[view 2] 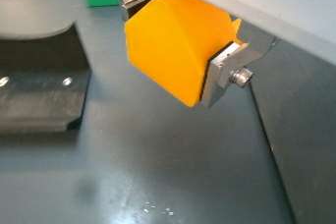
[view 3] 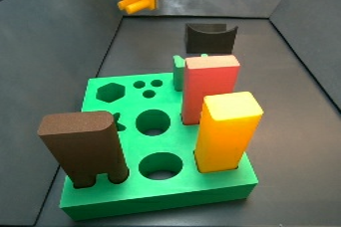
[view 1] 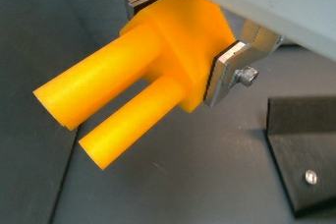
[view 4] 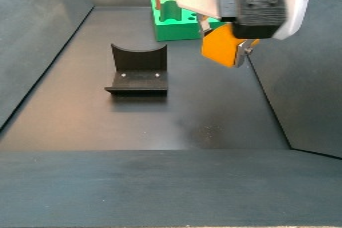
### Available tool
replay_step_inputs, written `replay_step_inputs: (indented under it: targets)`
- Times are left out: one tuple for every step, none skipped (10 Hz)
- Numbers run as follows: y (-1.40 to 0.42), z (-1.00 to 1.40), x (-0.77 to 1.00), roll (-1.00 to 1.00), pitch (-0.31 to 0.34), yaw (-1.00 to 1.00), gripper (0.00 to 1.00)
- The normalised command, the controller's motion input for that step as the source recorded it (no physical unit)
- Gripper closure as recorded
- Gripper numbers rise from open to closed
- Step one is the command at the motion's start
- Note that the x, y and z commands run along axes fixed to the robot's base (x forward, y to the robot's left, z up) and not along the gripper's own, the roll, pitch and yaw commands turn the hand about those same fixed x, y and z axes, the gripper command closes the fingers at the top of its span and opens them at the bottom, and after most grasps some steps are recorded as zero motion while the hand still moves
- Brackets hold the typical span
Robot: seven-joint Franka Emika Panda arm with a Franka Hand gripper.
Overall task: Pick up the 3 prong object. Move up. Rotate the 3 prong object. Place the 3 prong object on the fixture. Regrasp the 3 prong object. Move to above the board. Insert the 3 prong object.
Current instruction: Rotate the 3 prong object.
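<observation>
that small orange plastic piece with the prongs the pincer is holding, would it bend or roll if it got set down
The small orange plastic pronged piece looks solid and thick, so probably stiff. Its prongs are round cylinders, so it may roll if laid on them. The pincer clamps its blocky end between silver fingers; those flat faces likely grip securely.

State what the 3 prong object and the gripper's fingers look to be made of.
The 3 prong object, held in the gripper above the floor: likely plastic, matte yellow-orange, evenly coloured with soft shading. The fingers: probably metal, flat silver plates with a bright sheen and a screw head showing.
</observation>
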Motion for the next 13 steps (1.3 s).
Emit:
replay_step_inputs:
  targets:
    - [0.02,-0.04,0.01,0.0,-0.002,-1.0,1.0]
    - [0.02,-0.04,0.01,0.0,-0.003,-1.0,1.0]
    - [0.02,-0.04,0.01,0.0,-0.003,-1.0,1.0]
    - [0.02,-0.03,0.01,0.0,-0.003,-1.0,1.0]
    - [0.02,-0.03,0.01,0.0,-0.003,-1.0,1.0]
    - [0.02,-0.03,0.01,0.0,-0.003,-1.0,1.0]
    - [0.02,-0.03,0.01,0.0,-0.003,-1.0,1.0]
    - [0.02,-0.03,0.01,0.0,-0.003,-1.0,1.0]
    - [0.02,-0.03,0.01,0.0,-0.003,-1.0,1.0]
    - [0.02,-0.03,0.01,0.0,-0.004,-1.0,1.0]
    - [0.02,-0.03,0.01,0.0,-0.004,-1.0,1.0]
    - [0.02,-0.03,0.01,0.0,-0.004,-1.0,1.0]
    - [0.02,-0.03,0.01,0.0,-0.004,-1.0,1.0]
